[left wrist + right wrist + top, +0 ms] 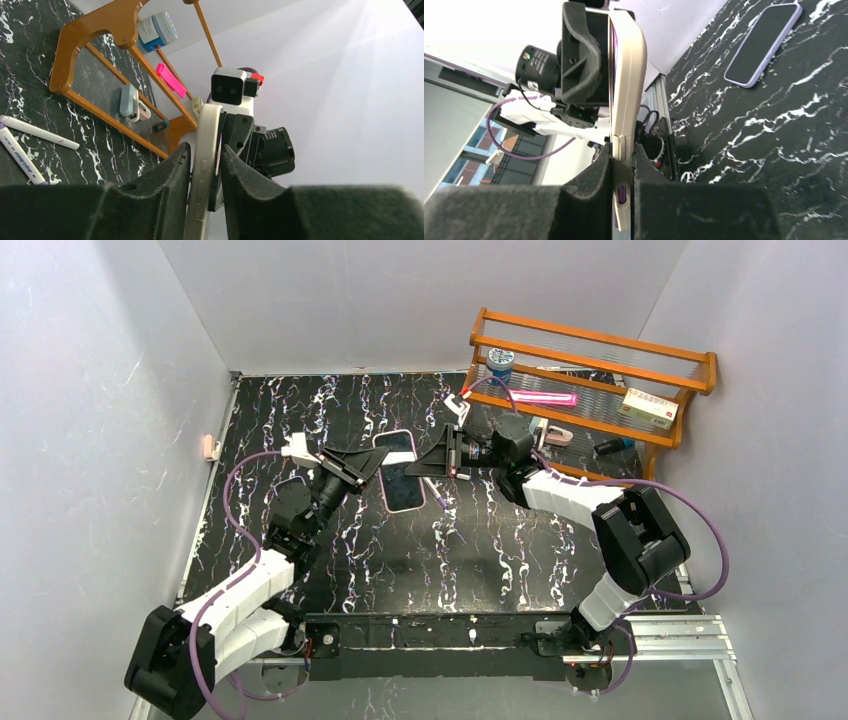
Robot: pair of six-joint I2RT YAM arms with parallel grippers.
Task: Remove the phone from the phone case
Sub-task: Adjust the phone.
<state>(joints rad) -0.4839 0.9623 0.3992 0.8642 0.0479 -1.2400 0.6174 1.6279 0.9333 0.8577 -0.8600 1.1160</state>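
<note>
Grip matters now: the phone case (626,75) hangs edge-on above the table (480,540) between both arms, phone (397,445) seated inside, so pin the rim with one claw and peel with the other. Your right gripper (624,155) is pinched tight on the case edge. Your left gripper (204,170) hugs both faces, though I cannot tell whether it clamps.

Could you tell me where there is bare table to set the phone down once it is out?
Bare: the near middle of the table, just beyond the base rail; also the far-left strip by the back wall. Crowded: far right, by the rack and pen.
</note>
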